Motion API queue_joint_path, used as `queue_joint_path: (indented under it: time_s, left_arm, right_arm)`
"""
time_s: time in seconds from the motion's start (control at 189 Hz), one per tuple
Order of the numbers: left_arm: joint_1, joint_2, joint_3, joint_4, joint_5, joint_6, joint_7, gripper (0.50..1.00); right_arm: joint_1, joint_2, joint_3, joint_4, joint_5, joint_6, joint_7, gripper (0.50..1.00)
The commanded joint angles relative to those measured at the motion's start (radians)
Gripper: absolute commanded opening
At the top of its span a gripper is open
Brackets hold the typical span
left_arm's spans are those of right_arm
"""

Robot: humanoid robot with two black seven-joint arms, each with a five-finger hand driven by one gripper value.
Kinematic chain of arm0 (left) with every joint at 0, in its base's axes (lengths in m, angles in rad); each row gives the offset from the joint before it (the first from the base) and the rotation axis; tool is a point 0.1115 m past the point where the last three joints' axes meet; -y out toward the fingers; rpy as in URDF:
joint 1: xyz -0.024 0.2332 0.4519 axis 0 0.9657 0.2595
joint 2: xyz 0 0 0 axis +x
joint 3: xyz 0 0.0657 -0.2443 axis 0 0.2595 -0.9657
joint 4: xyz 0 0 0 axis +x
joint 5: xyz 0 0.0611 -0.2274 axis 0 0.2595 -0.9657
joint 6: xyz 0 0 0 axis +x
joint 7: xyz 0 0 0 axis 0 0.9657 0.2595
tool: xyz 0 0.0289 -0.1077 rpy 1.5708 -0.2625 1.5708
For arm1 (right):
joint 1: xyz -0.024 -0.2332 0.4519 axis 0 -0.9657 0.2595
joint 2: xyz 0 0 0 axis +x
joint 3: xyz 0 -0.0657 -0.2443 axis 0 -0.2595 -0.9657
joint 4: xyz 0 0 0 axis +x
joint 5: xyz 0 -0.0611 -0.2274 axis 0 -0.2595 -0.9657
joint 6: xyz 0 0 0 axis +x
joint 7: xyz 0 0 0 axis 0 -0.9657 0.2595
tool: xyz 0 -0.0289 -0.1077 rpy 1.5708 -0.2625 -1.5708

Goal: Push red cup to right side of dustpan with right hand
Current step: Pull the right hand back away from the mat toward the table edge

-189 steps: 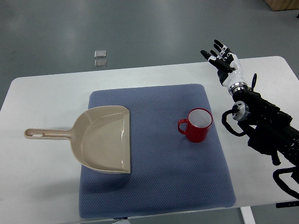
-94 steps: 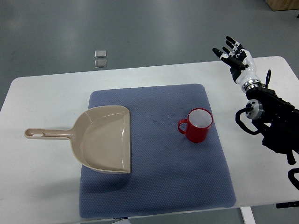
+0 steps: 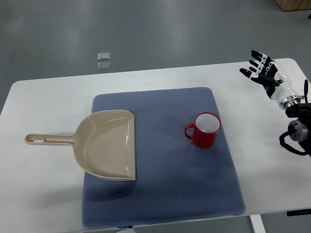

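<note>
1. Red cup [image 3: 205,129] stands upright on the blue mat [image 3: 160,194], handle pointing left, well to the right of the beige dustpan [image 3: 104,144].
2. Dustpan handle reaches left onto the white table [image 3: 43,194].
3. Right hand [image 3: 265,73] hovers over the table's far right corner, fingers spread, holding nothing, well apart from the cup.

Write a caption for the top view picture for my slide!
Red cup right of dustpan; right hand open, far off.
</note>
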Motion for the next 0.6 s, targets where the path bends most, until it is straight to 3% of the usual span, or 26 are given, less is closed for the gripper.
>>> queue_joint_path:
  time_s: [0.0,0.344,0.593]
  left_arm:
    - [0.0,0.0,0.0,0.0,0.0,0.0,0.0,1.0]
    - [0.0,0.0,0.0,0.0,0.0,0.0,0.0,1.0]
    - [0.0,0.0,0.0,0.0,0.0,0.0,0.0,1.0]
  right_arm:
    - [-0.043,-0.047,0.003,0.002,-0.025,0.071,0.02,0.926]
    - [-0.154,-0.136,0.006,0.005,-0.087,0.27,0.02,0.926]
    - [-0.213,-0.197,0.011,0.065,-0.156,0.277,0.02,0.926]
